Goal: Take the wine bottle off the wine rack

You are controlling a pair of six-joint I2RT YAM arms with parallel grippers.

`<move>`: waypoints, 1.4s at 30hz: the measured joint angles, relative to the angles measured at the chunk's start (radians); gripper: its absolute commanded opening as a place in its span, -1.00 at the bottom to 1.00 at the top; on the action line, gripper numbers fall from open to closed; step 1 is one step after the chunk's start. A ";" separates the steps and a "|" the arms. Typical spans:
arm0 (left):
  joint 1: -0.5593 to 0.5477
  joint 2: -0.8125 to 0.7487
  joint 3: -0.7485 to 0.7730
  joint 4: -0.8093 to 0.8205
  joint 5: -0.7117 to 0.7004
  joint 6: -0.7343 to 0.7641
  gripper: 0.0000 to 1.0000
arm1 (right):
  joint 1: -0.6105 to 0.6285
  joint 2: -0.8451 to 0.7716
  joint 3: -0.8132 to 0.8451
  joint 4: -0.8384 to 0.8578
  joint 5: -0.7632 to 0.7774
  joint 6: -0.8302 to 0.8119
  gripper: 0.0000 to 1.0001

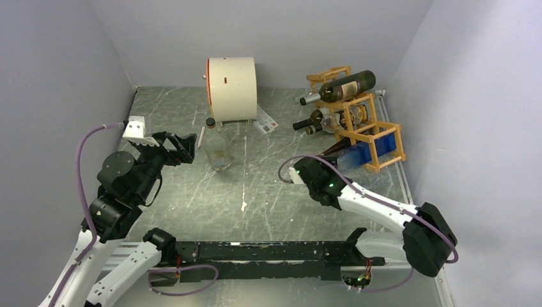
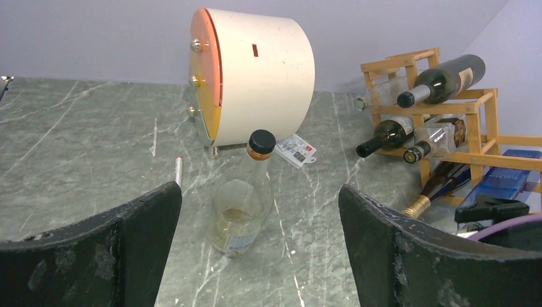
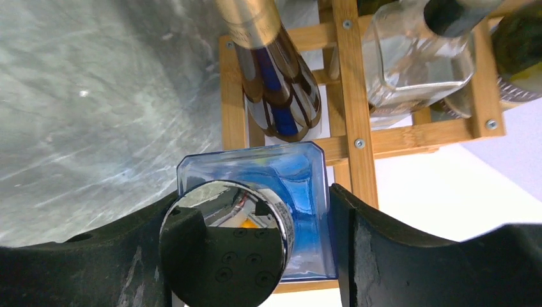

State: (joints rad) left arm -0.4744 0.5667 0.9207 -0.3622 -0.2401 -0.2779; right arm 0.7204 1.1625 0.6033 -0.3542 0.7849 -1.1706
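Observation:
The wooden wine rack [image 1: 386,128] stands at the back right and holds several bottles lying down. A blue square bottle [image 1: 365,153] with a chrome cap [image 3: 227,243] lies in its lowest front cell. My right gripper [image 1: 337,167] is closed on that bottle near its mouth. In the right wrist view its jaws stand on either side of the cap. A dark bottle with a gold foil neck [image 3: 275,83] lies beside the blue one. My left gripper [image 1: 185,148] is open and empty at the left.
A clear, nearly empty bottle [image 1: 218,150] stands mid-table in front of my left gripper. A white drum [image 1: 233,86] stands behind it. A pen [image 1: 201,136] and a tag [image 1: 265,125] lie near the drum. Grey walls close in on the left, the back and the right.

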 measured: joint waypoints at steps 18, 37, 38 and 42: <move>0.000 0.018 0.000 0.000 0.002 -0.022 0.92 | 0.445 0.159 0.216 -0.385 0.119 0.504 -1.00; 0.000 0.041 0.000 0.000 0.021 -0.059 0.92 | 0.788 0.170 0.418 -0.760 0.045 1.004 -1.00; 0.000 0.043 0.000 0.000 0.023 -0.060 0.92 | 0.803 0.167 0.421 -0.772 0.043 1.021 -1.00; 0.000 0.051 0.000 0.000 0.028 -0.066 0.92 | 0.842 0.158 0.446 -0.809 0.026 1.057 -1.00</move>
State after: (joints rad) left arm -0.4744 0.6178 0.9207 -0.3626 -0.2119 -0.3443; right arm 1.5623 1.3205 1.0492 -1.1629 0.8108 -0.1131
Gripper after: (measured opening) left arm 0.961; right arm 0.643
